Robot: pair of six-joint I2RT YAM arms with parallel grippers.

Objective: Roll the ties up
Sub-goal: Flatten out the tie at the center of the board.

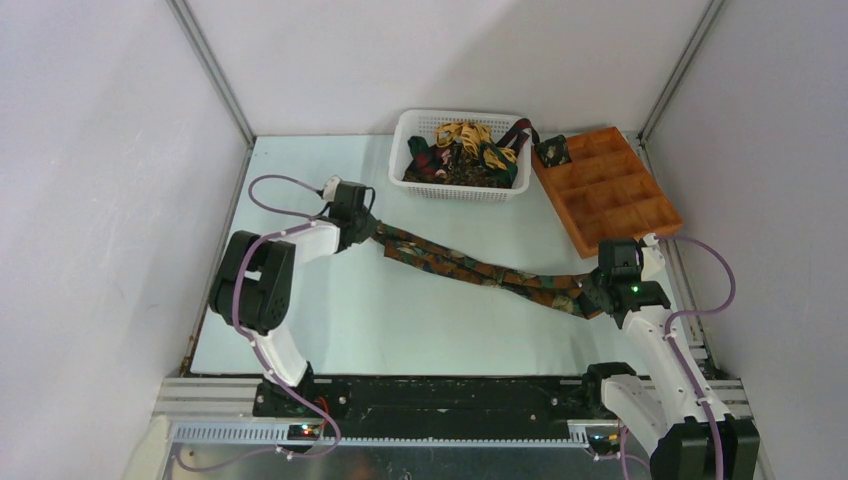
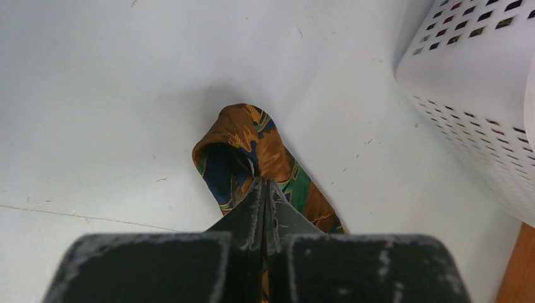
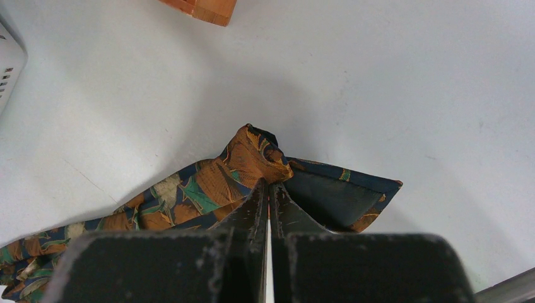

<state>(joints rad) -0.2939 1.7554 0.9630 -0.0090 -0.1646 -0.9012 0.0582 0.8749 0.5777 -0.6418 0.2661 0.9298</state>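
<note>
The pale table [image 1: 400,320] fills the floor of the white-walled cell, with both arm bases at its near edge. At the far right, the orange-brown compartment tray [image 1: 600,190] lies at an angle. Just left of it, against the back wall, stands the white plastic basket [image 1: 460,190]. One long patterned tie [image 1: 470,268], in dark green, brown and orange, stretches across the middle of the table. It runs diagonally from the left gripper [image 1: 372,228] at the far left down to the right gripper [image 1: 598,290] near the tray's near corner. Toward its right end it shows as two overlapping strips. A heap of loose ties [image 1: 465,150], yellow-gold strands over dark patterned ones, fills the basket, and one dark end hangs over the rim toward the tray. The left wrist view shows the left gripper [image 2: 264,183] with its jaws pressed together, pinching the cloth. A small loop of the tie [image 2: 240,136] bulges just beyond the tips above the table, and the basket wall is close by on the right. In the right wrist view the right gripper [image 3: 269,184] is likewise clamped tight on a bunched fold of the tie [image 3: 202,189]. The patterned length trails off to the lower left. A pointed flap with a dark blue underside sticks out above the table to the right of the tips. A small dark rolled tie [image 1: 552,152] sits in the tray's far-left compartment, next to the basket.
</note>
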